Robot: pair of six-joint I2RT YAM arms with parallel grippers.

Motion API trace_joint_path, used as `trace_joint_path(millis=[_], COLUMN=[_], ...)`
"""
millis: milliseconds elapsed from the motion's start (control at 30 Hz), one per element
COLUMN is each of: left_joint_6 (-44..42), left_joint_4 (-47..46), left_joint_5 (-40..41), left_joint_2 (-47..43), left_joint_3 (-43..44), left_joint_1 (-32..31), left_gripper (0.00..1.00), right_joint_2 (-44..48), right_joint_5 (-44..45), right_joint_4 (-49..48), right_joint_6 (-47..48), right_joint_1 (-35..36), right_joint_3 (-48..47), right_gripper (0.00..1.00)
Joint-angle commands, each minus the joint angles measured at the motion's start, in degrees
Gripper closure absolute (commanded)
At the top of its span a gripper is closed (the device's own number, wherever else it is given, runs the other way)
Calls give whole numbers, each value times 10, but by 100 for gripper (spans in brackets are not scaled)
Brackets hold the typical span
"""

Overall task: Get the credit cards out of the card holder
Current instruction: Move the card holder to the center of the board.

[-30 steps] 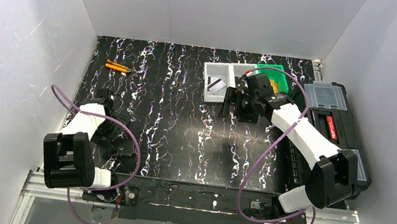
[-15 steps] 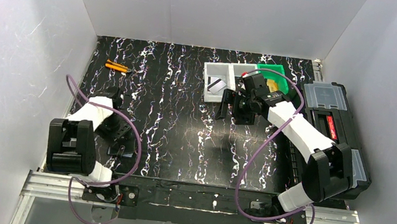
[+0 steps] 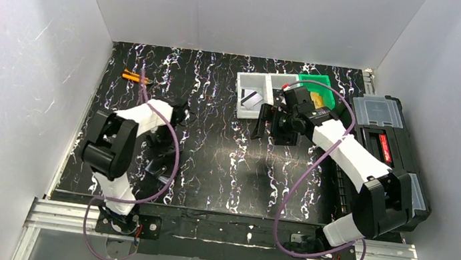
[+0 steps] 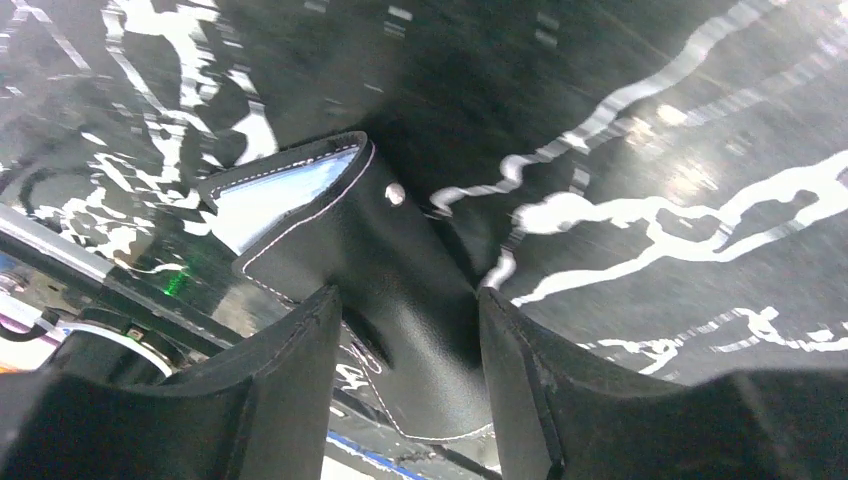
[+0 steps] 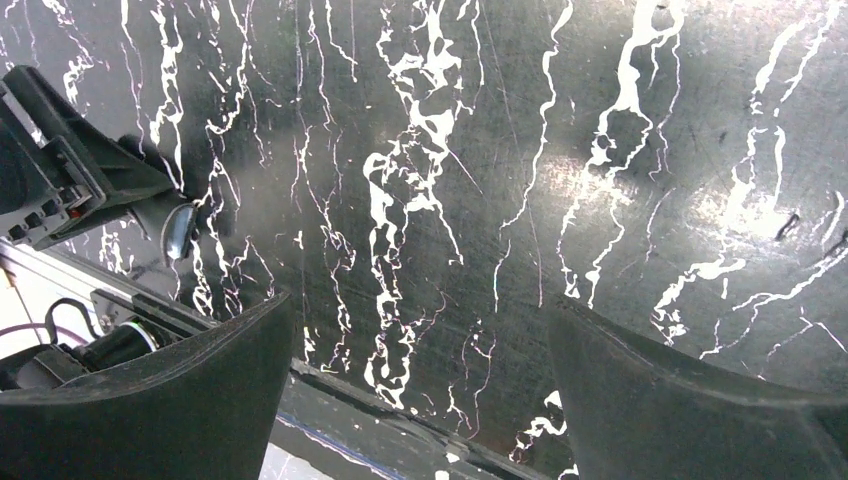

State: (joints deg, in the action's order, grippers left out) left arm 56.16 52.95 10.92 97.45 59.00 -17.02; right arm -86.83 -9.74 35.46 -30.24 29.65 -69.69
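Observation:
The card holder [image 4: 400, 260], a black folded wallet with a pale snap dot and a glossy blue-grey inside, sits between my left gripper's [image 4: 410, 300] fingers. Both fingers press its sides, so the gripper is shut on it. In the top view the left gripper [image 3: 161, 153] hangs low over the table's left half, and the holder is hard to make out under it. One silvery credit card [image 3: 251, 98] with a dark stripe lies in the white tray [image 3: 245, 81]. My right gripper [image 3: 270, 118] hovers just in front of that tray. It shows open in the right wrist view [image 5: 420, 320], with only table between its fingers.
A green bin [image 3: 327, 89] stands next to the white tray. A large black toolbox [image 3: 387, 144] with clear lids runs along the right edge. Small orange objects [image 3: 135, 78] lie at the back left. White walls enclose the table on three sides.
The left arm swung from the table's left edge toward the middle, and its jaws narrowed onto the card holder. The right arm shifted slightly and stays open.

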Motion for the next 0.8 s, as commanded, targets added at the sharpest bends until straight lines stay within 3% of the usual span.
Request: trace_joint_path(millis=[0,267,467,567,700,767], left_joint_6=[38,16,-79,-143,-192,-202], left_joint_4=[-130,-108,-85,-55,-33,-25], left_joint_5=[-133,-153,-176,-160,-145,-135], left_joint_2=[74,160,188,174,126,102], left_joint_3=[59,195,260,274,269,261], left_joint_1=[-79,-182,-207,-206,-195,-185], left_gripper=[74,74,72,66,44,38], right_joint_2=[31,62,84,84,81,75], right_joint_5=[18,38,39,23,-9,-23], right_joint_4=[-3,2,-7,-21,-57,-71], right_joint_6=[-5,-14,-24,-28,-31,-32], right_joint_1=[0,-1,0,0,3,10], right_joint_3=[7,30,57,73,99,106], right_gripper=[0,0,0,0,0,0])
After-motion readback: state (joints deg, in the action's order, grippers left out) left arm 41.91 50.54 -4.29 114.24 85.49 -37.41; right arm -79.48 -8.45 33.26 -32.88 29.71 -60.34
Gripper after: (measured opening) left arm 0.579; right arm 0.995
